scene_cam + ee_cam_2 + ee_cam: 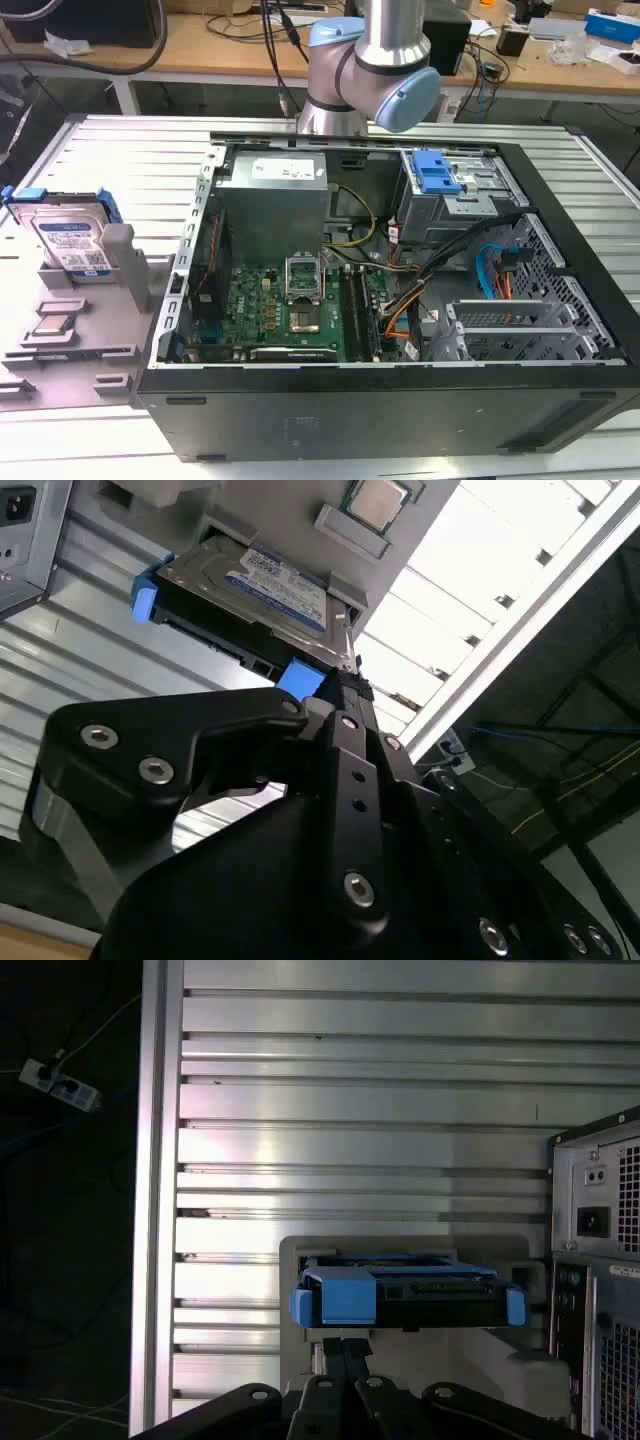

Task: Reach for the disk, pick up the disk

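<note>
Plainly the gripper [338, 1348] is closed on nothing: in both wrist views its two black fingers [348, 712] lie pressed together with no gap and nothing between them. Their tips point at the disk [405, 1295] and sit near the blue bracket [300, 678] that frames it. In the second wrist view the tips overlap the bracket's corner, but I cannot tell whether they touch it.

The disk stands on its edge in a slot of a grey holder [125, 262], label side showing in the exterior view [70, 240] and in the second wrist view [255, 590]. A small square chip [55, 325] lies flat in another recess of the same holder, just beside the disk; the second wrist view shows it too [378, 500].

The holder rests on a ribbed aluminium table [130, 150]. Beside it, towards the exterior view's right, lies an open computer case [400, 410] with its green board [270, 310] and cables exposed. The case's rear corner also appears in the first wrist view [600, 1220]. The arm [370, 70] stands behind the case.
</note>
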`<control>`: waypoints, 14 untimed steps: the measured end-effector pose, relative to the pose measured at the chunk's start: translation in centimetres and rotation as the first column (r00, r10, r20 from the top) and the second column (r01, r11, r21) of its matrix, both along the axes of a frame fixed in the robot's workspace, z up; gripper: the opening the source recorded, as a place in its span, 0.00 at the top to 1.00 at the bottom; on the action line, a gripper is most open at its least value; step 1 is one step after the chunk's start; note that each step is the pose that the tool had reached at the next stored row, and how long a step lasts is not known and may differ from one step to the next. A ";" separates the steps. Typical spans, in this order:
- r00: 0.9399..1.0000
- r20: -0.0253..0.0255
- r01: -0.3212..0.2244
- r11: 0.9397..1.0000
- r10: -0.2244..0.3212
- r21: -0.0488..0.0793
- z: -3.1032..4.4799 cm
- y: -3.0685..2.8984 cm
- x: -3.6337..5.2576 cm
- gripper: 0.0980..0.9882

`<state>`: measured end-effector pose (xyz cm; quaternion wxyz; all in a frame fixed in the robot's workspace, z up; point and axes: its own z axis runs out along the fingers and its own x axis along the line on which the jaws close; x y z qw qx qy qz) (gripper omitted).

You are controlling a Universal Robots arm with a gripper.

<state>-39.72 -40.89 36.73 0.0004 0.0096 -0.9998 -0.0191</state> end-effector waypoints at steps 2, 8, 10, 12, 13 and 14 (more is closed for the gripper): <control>0.998 0.000 -0.059 0.998 0.059 0.000 0.00 0.00 -0.01 0.99; 0.980 0.000 -0.200 0.980 0.200 0.000 0.00 0.00 0.00 0.99; 0.971 0.000 -0.241 0.971 0.241 0.000 0.00 0.00 0.00 0.99; 0.959 0.000 -0.284 0.959 0.284 0.000 0.00 0.00 0.00 0.99; 0.955 0.000 -0.296 0.955 0.296 0.000 0.00 0.00 0.00 0.99; 0.952 0.000 -0.308 0.952 0.308 0.000 0.00 0.00 0.00 0.99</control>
